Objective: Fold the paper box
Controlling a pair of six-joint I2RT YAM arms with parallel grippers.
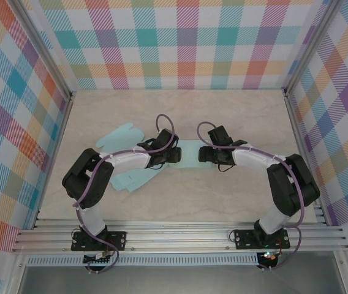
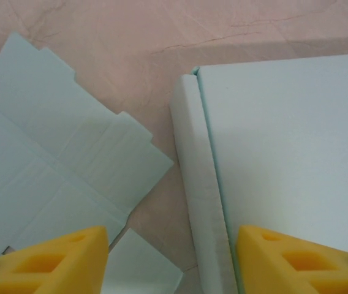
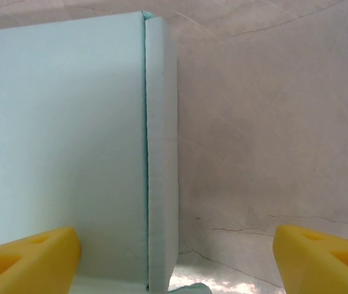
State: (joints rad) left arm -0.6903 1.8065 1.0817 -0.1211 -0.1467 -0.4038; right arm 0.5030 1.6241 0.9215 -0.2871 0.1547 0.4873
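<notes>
The paper box (image 1: 189, 153) lies on the bench (image 1: 180, 110) between the arms. The left fingers (image 2: 51, 257) stand apart astride its raised left flap (image 2: 195, 184). The right fingers (image 3: 27, 254) stand wide astride the right flap (image 3: 162, 153). Neither pair grips anything, and they are probably placed to pinch both creases together.

Pale paper box (image 3: 57, 141), folded side wall (image 3: 162, 153), jaws astride, tabletop (image 3: 272, 122)

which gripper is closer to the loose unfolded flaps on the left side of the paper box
Left. The left gripper hangs right beside the flaps; the right gripper straddles the opposite folded edge.
</notes>
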